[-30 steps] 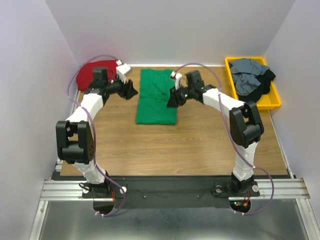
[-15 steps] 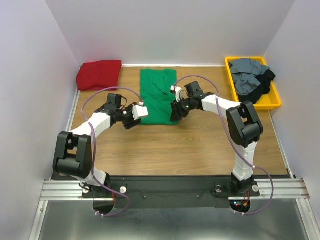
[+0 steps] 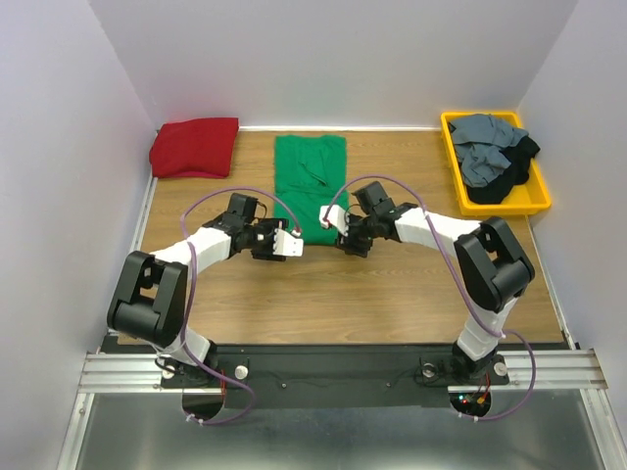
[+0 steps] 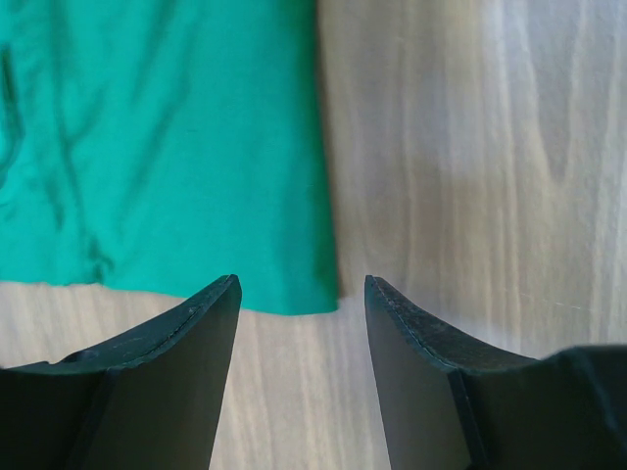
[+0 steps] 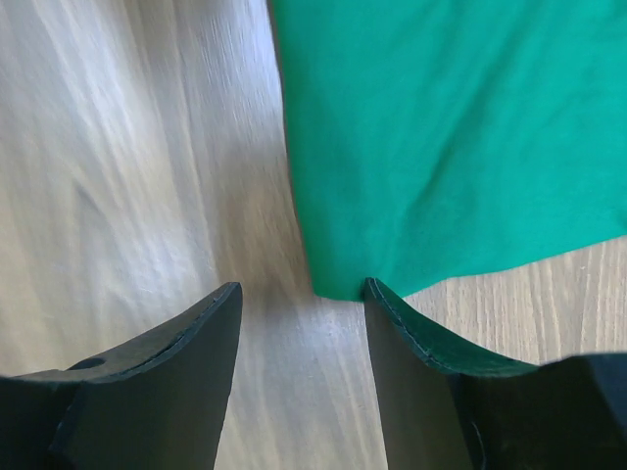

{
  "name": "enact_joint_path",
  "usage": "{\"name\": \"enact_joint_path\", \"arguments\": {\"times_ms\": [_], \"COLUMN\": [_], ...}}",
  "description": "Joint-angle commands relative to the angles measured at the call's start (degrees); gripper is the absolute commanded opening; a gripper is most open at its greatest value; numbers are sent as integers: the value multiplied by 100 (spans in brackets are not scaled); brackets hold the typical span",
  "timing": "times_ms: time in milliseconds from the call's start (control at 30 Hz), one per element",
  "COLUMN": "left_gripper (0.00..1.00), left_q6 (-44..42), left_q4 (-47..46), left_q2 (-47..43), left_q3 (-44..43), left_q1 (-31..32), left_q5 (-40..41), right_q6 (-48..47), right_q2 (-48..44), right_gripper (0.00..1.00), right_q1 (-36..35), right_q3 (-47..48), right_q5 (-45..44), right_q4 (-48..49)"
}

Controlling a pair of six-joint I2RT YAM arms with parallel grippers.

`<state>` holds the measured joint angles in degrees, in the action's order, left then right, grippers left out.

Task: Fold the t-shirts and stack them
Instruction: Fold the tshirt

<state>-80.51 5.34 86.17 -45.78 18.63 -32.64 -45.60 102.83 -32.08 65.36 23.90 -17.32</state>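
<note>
At the far left corner of the table [image 3: 392, 284] you have the dark red t-shirt [image 3: 194, 146], folded into a compact rectangle against the back wall and well apart from both arms. Moving right, your left gripper [image 3: 276, 243] hangs low over the near left corner of the green t-shirt [image 3: 310, 181], which lies flat in a long folded strip running from the far edge toward the middle of the wood. In the left wrist view that gripper [image 4: 299, 294] has its fingers released and spread, with bare wood showing between them and the shirt's [image 4: 167, 147] hemmed corner sitting just in the gap; you cannot tell whether either fingertip touches the cloth. Your right gripper [image 3: 345, 235] is at the opposite near corner of the same shirt. In the right wrist view, the right gripper [image 5: 302, 294] is likewise parted and grasping nothing, with the green corner [image 5: 451, 127] ending right at the tip of one finger and wood grain filling the rest of the gap. At the far right of the scene, the yellow tray [image 3: 534, 201] sits against the side wall and holds a loose, crumpled heap: a slate grey t-shirt [image 3: 482, 147] on top and a black t-shirt [image 3: 495, 181] under and beside it, spilling toward the tray's near end.
</note>
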Motion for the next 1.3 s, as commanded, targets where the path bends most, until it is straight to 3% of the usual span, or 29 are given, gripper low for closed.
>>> {"name": "enact_joint_path", "arguments": {"times_ms": [0, 200, 300, 333, 367, 400, 433, 500, 600, 767, 1000, 1267], "left_gripper": [65, 64, 63, 60, 52, 52, 38, 25, 1, 0, 0, 0], "left_q6": [-264, -149, -140, -140, -106, -79, -44, 9, 35, 316, 808, 1160], "left_q4": [-218, -227, -192, -166, -157, -156, -113, 1, 597, 1275, 2022, 2972], "left_q2": [215, 637, 786, 822, 875, 901, 928, 954, 640, -205, -1644, -3148], "left_q3": [52, -255, -326, -370, -431, -475, -511, -607, -704, -599, 59, 377], "left_q1": [9, 70, 149, 175, 184, 185, 193, 193, 202, 377, 1246, 1968], "left_q5": [118, 162, 267, 311, 320, 329, 337, 364, 207, -172, -496, -1172], "right_q6": [-844, -1030, -1029, -1021, -1012, -994, -959, -846, -644, -142, 420, 272], "right_q2": [79, 422, 458, 458, 432, 431, 379, 300, -42, -833, -2053, -3600], "right_gripper": [59, 56, 45, 39, 27, 21, 12, 2, 1, 1, 0, 1], "right_q1": [-106, -185, -185, -185, -185, -185, -185, -185, -185, -185, -220, -702], "right_q3": [-94, -340, -401, -419, -437, -445, -454, -463, -533, -507, -709, -1043], "right_q5": [-500, -667, -711, -720, -746, -746, -764, -808, -782, -185, 483, 1019], "right_q4": [703, 1072, 1108, 1117, 1108, 1108, 1108, 1091, 907, -33, -1359, -2739]}}
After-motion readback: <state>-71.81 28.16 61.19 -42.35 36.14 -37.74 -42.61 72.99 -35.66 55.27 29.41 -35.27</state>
